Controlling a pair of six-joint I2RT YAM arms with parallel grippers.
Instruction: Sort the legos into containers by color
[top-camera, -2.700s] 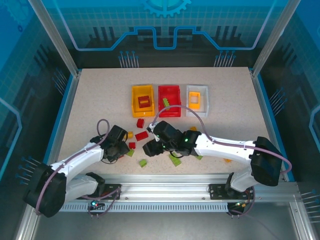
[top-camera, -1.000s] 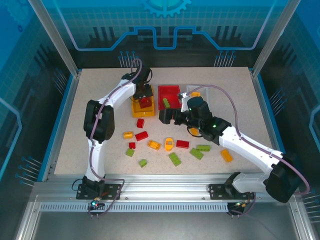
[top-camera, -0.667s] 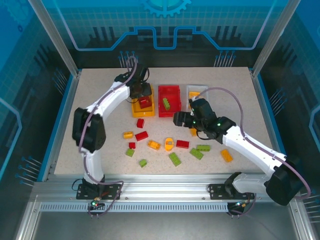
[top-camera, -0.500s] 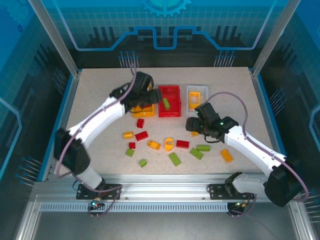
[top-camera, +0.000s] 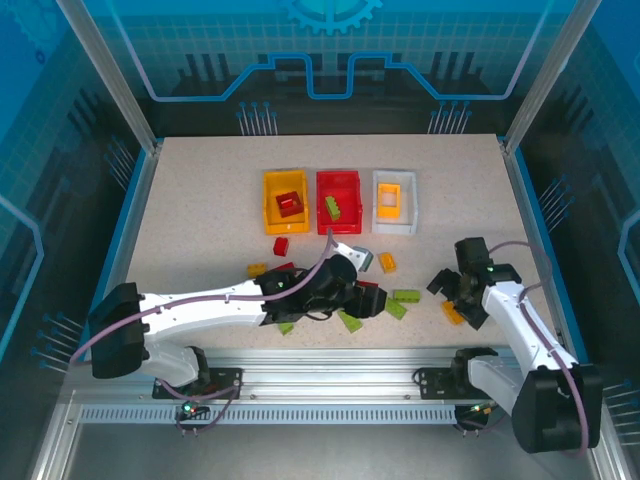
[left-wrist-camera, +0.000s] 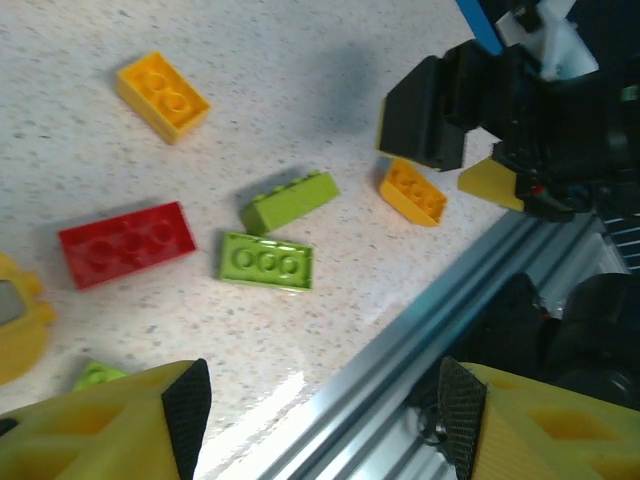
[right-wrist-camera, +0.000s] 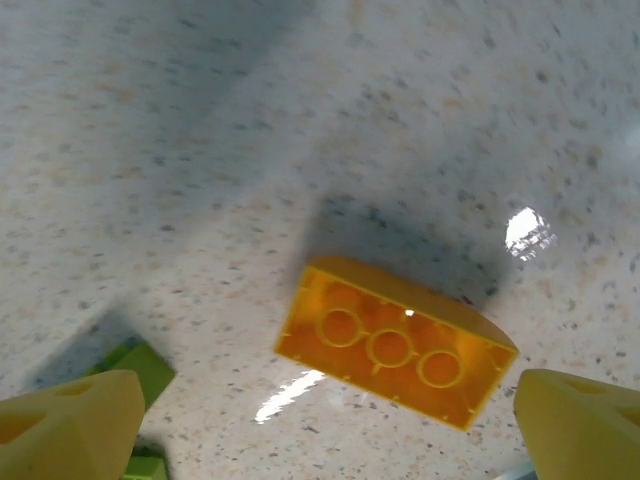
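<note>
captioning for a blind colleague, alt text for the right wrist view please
An orange brick showing a row of three circles lies flat on a speckled table under the open right hand, whose yellow fingertips sit in the bottom corners. A green brick peeks in at lower left.

containers (top-camera: 338, 174) in row behind, legos (top-camera: 406, 296) scattered before
</note>
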